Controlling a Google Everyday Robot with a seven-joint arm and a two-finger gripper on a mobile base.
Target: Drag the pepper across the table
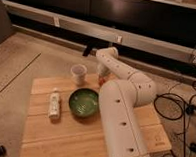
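Pepper [101, 83]: small orange-red sliver near table [63, 136] far edge, right at gripper [102, 76]; grip state cannot tell.

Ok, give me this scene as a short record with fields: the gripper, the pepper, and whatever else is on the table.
gripper: low at the table's far edge, right of the cup
pepper: orange bit just below the gripper, mostly hidden; contact unclear
table: light wooden planks
cup: pale, upright, near the far edge
bowl: green, mid-table, nearer than the cup
bottle: small, white, left of the bowl
arm: white, covering the table's right side
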